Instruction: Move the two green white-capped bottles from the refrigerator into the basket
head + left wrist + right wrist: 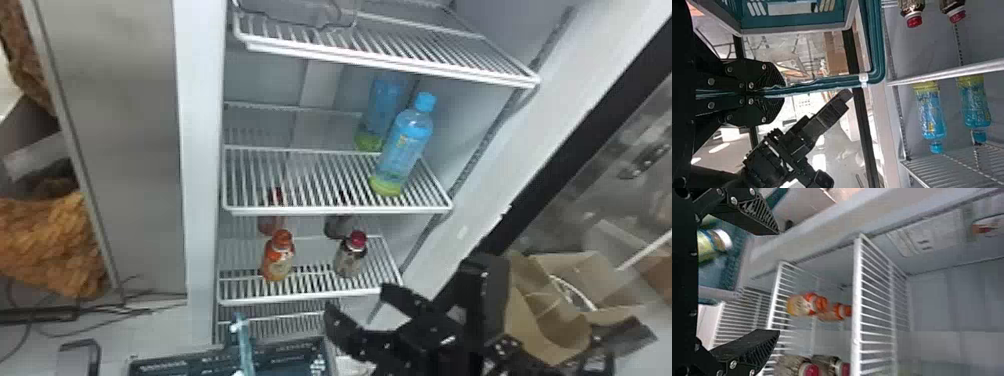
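while our left gripper [783,93] pinches the handle [828,80] of the basket [287,351] closed between its fingers, our right gripper [356,298] sits with fingers spread wide before the fridge. we've got one green white-capped bottle [708,244] right there in the basket! farther in, we see an orange bottle [279,260] beside a dark red-capped bottle [350,261], and a blue bottle [404,145] stands one shelf up.

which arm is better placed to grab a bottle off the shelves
Right, I'd say: the right gripper hangs open near the fridge shelves, while the left gripper is closed on the basket handle and probably isn't free.
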